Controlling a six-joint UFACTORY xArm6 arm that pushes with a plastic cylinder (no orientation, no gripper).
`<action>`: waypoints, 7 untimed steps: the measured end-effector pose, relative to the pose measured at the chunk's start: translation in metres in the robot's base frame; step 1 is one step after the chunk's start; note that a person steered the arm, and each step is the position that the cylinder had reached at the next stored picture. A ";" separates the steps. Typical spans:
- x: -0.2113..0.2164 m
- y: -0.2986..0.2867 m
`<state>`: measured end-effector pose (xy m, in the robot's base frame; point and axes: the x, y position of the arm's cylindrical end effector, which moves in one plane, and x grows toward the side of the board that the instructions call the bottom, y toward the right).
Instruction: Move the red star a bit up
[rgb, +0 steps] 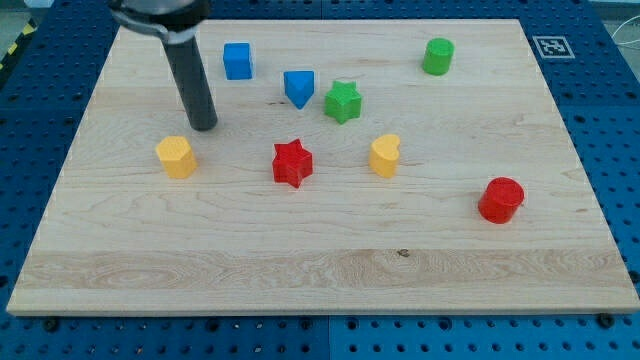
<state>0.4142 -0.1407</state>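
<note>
The red star (292, 163) lies near the middle of the wooden board (320, 270). My tip (204, 125) rests on the board to the star's upper left, apart from it. The tip is just above and to the right of the yellow hexagon block (176, 157). No block touches the tip.
A blue cube (237, 61) sits at the top left. A blue pointed block (298, 88) sits beside a green star (342, 102), both above the red star. A yellow heart (384, 156) lies to its right. A green cylinder (437, 57) is top right, a red cylinder (501, 200) lower right.
</note>
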 end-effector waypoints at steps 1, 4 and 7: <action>0.059 0.009; 0.107 0.066; 0.062 0.067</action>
<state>0.4764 -0.0732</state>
